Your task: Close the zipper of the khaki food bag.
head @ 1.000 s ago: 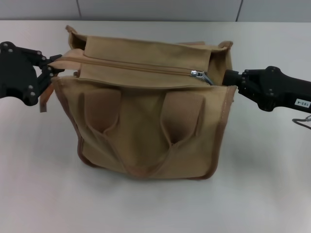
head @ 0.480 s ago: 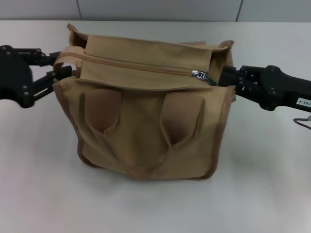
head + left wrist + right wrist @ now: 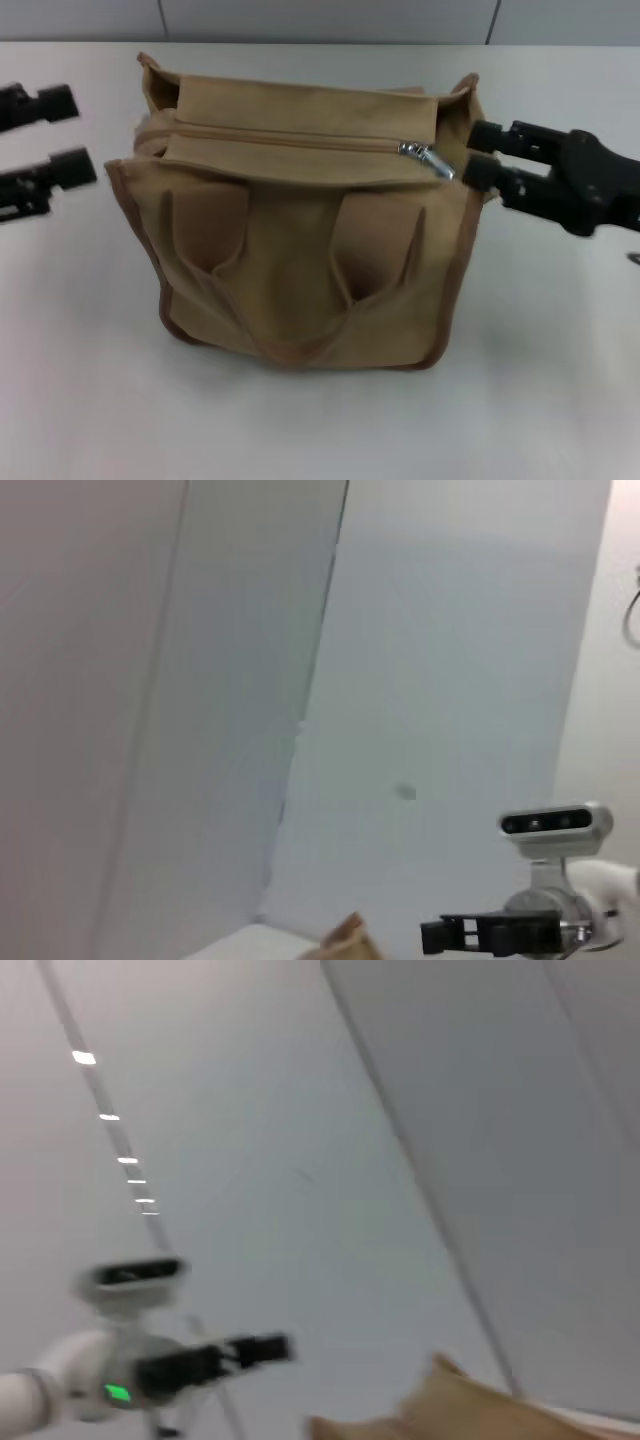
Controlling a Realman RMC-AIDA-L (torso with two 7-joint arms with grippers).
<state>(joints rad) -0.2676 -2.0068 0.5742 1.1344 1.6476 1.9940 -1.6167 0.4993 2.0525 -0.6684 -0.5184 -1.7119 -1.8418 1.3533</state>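
Standing upright on the white table (image 3: 540, 400), the khaki food bag (image 3: 300, 260) is seen with its long axis set left to right. The zipper (image 3: 290, 139) is run along the top panel, its silver pull tab (image 3: 428, 157) lying at the right end. The right gripper (image 3: 478, 152) is held just beside that end, fingers parted and empty. The left gripper (image 3: 62, 136) is kept apart from the bag's left side, fingers spread. In the wrist views only a bag corner and the opposite arm appear, seemingly blurred.
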